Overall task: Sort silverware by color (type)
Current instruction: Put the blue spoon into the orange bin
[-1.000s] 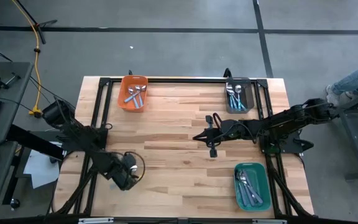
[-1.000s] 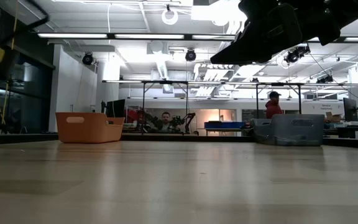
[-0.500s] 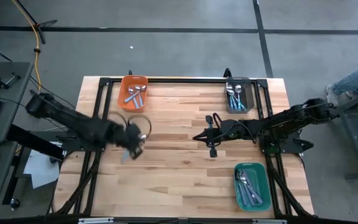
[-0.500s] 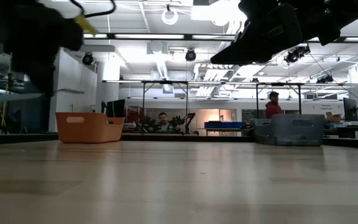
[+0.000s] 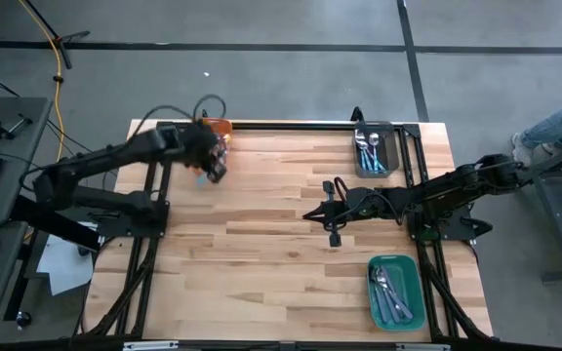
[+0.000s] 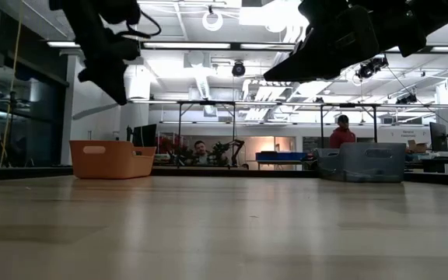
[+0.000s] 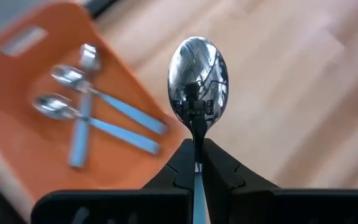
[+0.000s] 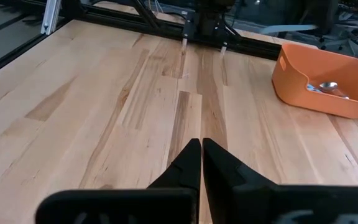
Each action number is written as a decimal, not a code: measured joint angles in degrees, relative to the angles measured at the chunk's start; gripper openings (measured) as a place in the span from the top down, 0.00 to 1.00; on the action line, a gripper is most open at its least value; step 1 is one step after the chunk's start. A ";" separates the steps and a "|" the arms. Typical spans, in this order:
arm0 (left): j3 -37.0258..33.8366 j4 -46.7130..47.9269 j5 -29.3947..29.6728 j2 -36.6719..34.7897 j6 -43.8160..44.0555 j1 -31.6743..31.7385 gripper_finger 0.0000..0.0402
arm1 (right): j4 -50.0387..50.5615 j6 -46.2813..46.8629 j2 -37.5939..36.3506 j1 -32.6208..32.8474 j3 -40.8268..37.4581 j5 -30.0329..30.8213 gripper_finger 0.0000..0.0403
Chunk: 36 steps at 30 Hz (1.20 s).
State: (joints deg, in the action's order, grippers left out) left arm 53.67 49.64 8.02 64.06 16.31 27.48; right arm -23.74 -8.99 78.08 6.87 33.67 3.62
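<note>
I have the left gripper (image 7: 197, 163) pinching a blue-handled spoon (image 7: 197, 78) at the orange bin (image 7: 17, 134)'s edge, not squarely over it; releasing now risks it bouncing off the rim onto the table (image 5: 281, 244).

bare table (image 5: 261, 244) between orange bin (image 5: 224, 128), grey bin (image 5: 388, 151) and green bin (image 5: 413, 292).

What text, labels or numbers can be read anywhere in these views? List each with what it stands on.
None can be read.
The orange bin, grey bin, green bin and the spoon in the left gripper bear no print that shows.
Any signs in the room behind the table are too small to read.
</note>
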 joint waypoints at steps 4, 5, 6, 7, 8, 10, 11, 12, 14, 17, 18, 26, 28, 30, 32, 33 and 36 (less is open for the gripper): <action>2.92 -0.43 -0.30 4.36 -6.52 9.17 1.00 | 0.02 -0.04 0.00 -0.15 0.00 0.01 1.00; 3.59 -0.94 -0.32 5.67 -7.78 11.03 1.00 | 0.05 -0.04 0.00 -0.15 0.00 0.00 1.00; 4.14 -1.84 -0.28 7.04 -8.97 12.74 1.00 | 0.06 -0.04 0.00 -0.13 0.00 0.02 1.00; 4.55 -3.00 -0.21 8.39 -10.02 14.30 1.00 | 0.14 -0.04 0.00 -0.13 0.00 0.00 1.00; 4.75 -4.21 -0.24 9.85 -10.81 15.81 1.00 | 0.23 -0.04 0.00 -0.13 0.00 0.02 1.00; 4.87 -6.31 -0.57 12.85 -11.81 18.48 1.00 | 0.44 -0.04 0.00 -0.13 0.00 0.02 1.00; 4.87 -7.29 -1.10 14.35 -12.26 19.57 1.00 | 0.54 -0.04 0.00 -0.13 0.00 0.02 1.00; 4.87 -8.07 -2.06 15.79 -12.53 20.66 1.00 | 0.61 -0.04 0.00 -0.13 0.00 0.02 1.00; 4.87 -8.94 -3.31 18.55 -13.02 22.31 1.00 | 0.83 -0.04 0.00 -0.13 0.00 0.02 1.00; 4.87 -9.98 -3.31 21.79 -13.58 23.60 1.00 | 0.82 -0.04 0.00 -0.13 0.00 0.02 1.00; 4.87 -10.08 -3.34 22.73 -13.76 23.82 1.00 | 0.84 -0.04 0.00 -0.13 0.00 0.04 1.00; 4.87 -12.83 -3.56 27.94 -15.03 24.93 1.00 | 0.84 -0.48 0.00 -0.13 0.00 0.04 1.00; 4.87 -12.88 -4.40 29.00 -15.07 25.27 1.00 | 0.86 -0.48 0.00 -0.13 0.00 0.04 1.00; 4.85 -13.22 -4.99 29.92 -15.05 25.45 1.00 | 0.91 -0.48 0.00 -0.15 0.00 0.04 1.00; 4.85 -13.82 -5.24 30.71 -15.05 25.51 0.99 | 0.93 -0.48 0.00 -0.14 0.00 0.08 1.00; 4.85 -14.15 -5.24 30.98 -15.05 25.49 0.99 | 0.97 -0.48 0.00 -0.13 0.01 0.20 1.00; 4.83 -15.69 -4.94 31.48 -14.94 25.49 0.97 | 1.48 -0.48 0.00 -0.13 0.02 0.18 1.00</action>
State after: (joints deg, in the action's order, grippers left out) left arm 58.50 33.95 3.08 95.54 1.37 52.97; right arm -22.25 -9.47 78.08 6.74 33.69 3.79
